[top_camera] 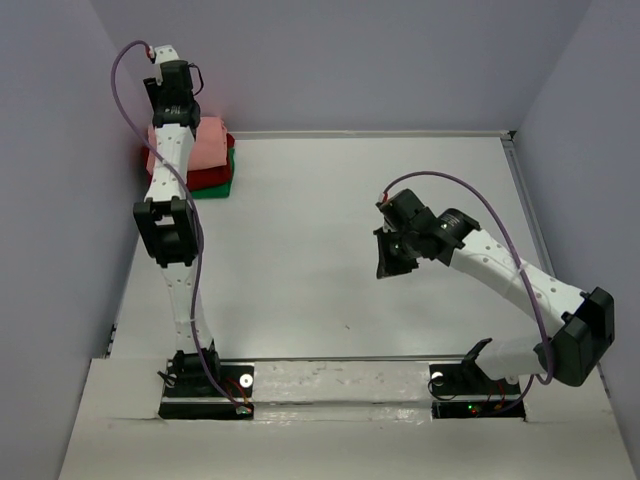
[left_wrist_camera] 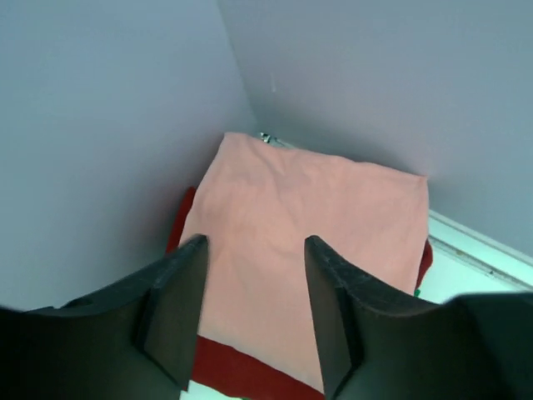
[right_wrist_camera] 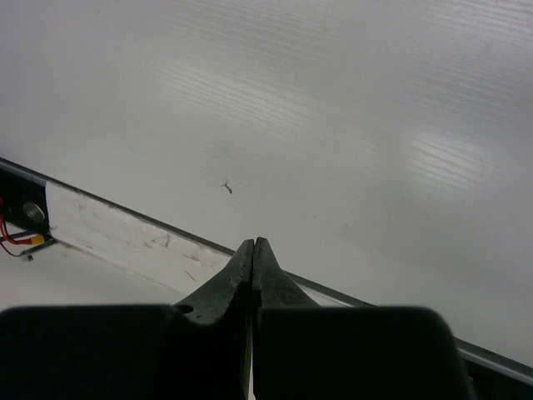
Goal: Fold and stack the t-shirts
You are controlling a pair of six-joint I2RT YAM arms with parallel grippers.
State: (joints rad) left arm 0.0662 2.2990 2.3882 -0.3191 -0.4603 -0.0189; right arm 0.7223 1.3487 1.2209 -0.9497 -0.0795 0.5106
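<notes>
Three folded t-shirts lie stacked in the table's back-left corner: the salmon-pink one (top_camera: 207,146) on top, the dark red one (top_camera: 212,178) under it, the green one (top_camera: 216,190) at the bottom. In the left wrist view the pink shirt (left_wrist_camera: 308,217) lies flat on the dark red one (left_wrist_camera: 237,371), and only a sliver of the green one (left_wrist_camera: 414,291) shows. My left gripper (left_wrist_camera: 254,250) is open and empty, high above the pink shirt; in the top view it (top_camera: 178,108) hangs over the stack. My right gripper (top_camera: 388,262) is shut and empty, over the bare table (right_wrist_camera: 350,117).
Grey walls (left_wrist_camera: 100,125) meet right behind the stack, close to the left gripper. A metal rail (top_camera: 520,190) runs along the table's back and right edges. The white front strip (right_wrist_camera: 117,233) with the arm bases lies along the table's front edge.
</notes>
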